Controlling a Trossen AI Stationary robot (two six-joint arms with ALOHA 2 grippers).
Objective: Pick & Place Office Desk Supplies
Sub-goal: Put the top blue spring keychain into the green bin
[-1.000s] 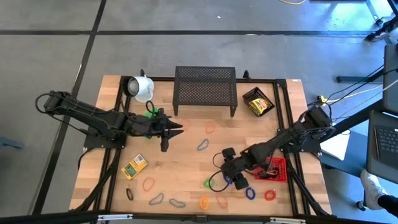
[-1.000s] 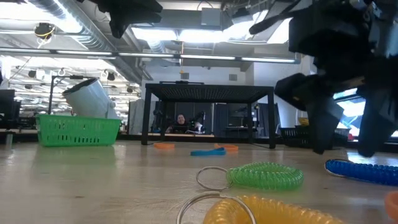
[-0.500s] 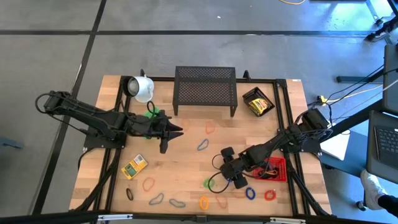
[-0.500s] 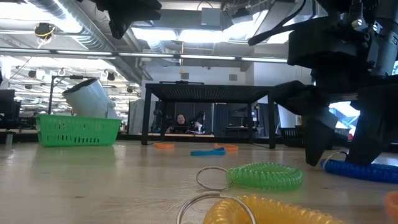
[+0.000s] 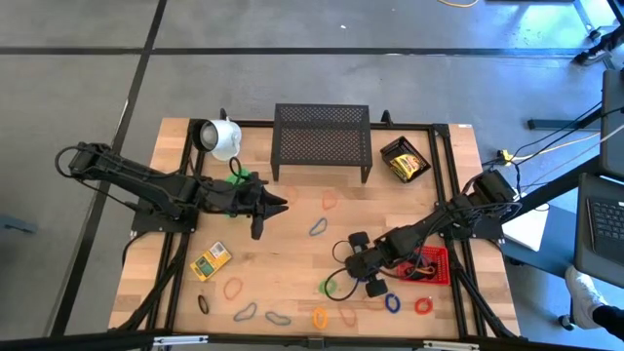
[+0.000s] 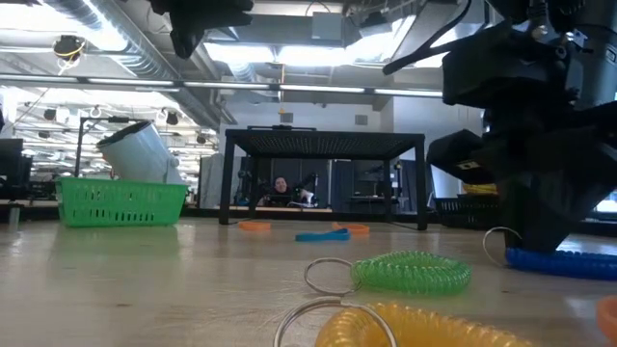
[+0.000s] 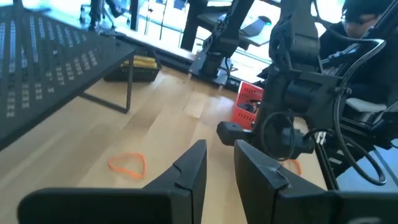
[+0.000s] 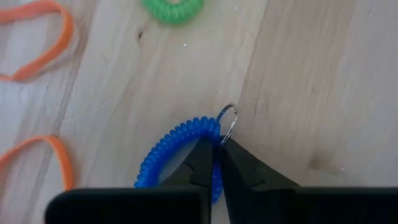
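Right end effector (image 8: 217,148) pinches ribbed blue coil loop (image 8: 171,152).

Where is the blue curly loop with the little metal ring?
The blue coil loop lies on the table's near right part, pinched between the right gripper's fingers, just right of the green coil loop and left of the red basket.

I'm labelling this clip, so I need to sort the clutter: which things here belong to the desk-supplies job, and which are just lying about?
Part of the job:
- blue coil loop, right gripper shut on it
- green coil loop
- orange loops
- yellow box
- left gripper, waiting mid-table

Just lying about:
- white mug
- black mesh shelf
- green basket
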